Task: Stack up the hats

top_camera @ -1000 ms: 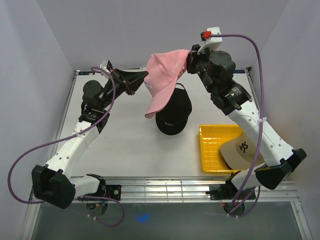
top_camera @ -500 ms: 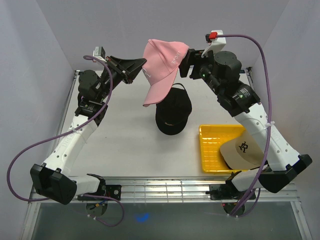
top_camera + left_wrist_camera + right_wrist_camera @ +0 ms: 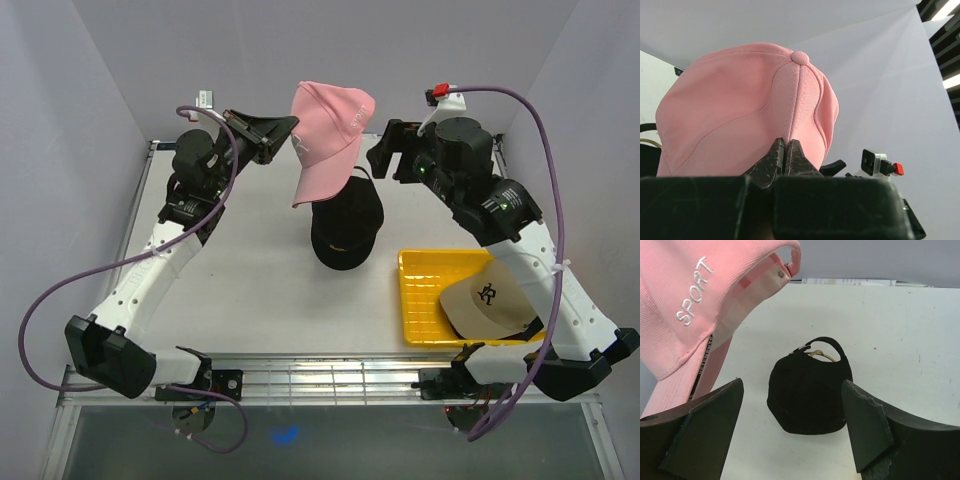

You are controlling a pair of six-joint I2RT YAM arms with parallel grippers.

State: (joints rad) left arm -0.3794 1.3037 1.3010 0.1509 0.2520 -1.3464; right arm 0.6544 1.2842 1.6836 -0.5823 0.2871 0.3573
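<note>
**Table** (image 3: 240,280): white top, closed in by pale walls (image 3: 70,120) on the left, right and far sides. Bare surface is lying open to the left of centre and along the near edge. The right near quarter is taken up.

**Yellow tray** (image 3: 412,300): sitting on the table at right near, beside the right arm's lower link.

**Pink cap** (image 3: 330,130): hanging in the air above the table's far middle, brim pointing down, directly over the black cap and apart from it. "SPORT" stitching is showing on its side.

**Black cap** (image 3: 345,240): sitting at mid-table, under the pink cap.

**Tan cap** (image 3: 485,300): lying in the tray, within its edges, with the right arm crossing just beside it.

**Left gripper** (image 3: 785,150): jaws pressed together, pinching the pink cap's crown fabric at a seam.

**Right gripper** (image 3: 792,385): jaws standing wide, gripping nothing, just right of the pink cap and clear of it.

**Gold wire loop** (image 3: 819,354): peeking out at the black cap's far edge.
</note>
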